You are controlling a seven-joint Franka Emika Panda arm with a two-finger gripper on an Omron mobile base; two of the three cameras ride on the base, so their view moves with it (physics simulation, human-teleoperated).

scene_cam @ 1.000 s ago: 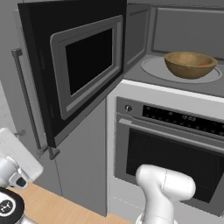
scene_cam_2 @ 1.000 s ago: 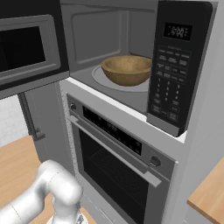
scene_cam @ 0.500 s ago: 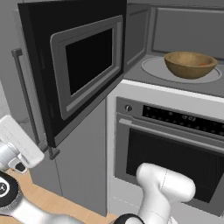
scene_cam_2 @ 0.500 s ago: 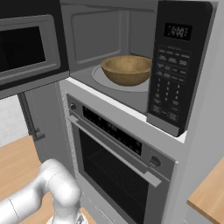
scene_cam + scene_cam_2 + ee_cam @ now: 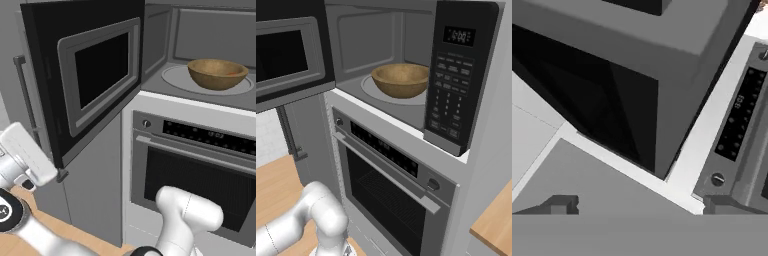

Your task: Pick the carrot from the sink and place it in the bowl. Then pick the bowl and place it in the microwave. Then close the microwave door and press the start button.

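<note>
Now the bowl [image 5: 218, 74] is seen inside the microwave [image 5: 406, 75], its door [image 5: 90, 75] swung open; the gripper [image 5: 634, 205] is spread wide, empty.

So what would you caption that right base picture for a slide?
Wooden bowl resting on the turntable inside the open microwave, door swung wide, oven below.

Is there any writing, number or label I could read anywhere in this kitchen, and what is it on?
Microwave display: pale digits, too blurred to read for sure.
Microwave keypad: rows of small marks, too small to read.
Oven control strip: a line of tiny light marks, unreadable; the same strip in the hand view shows blurred dots and tiny clock digits.
No brand name or sign is legible anywhere.
</note>
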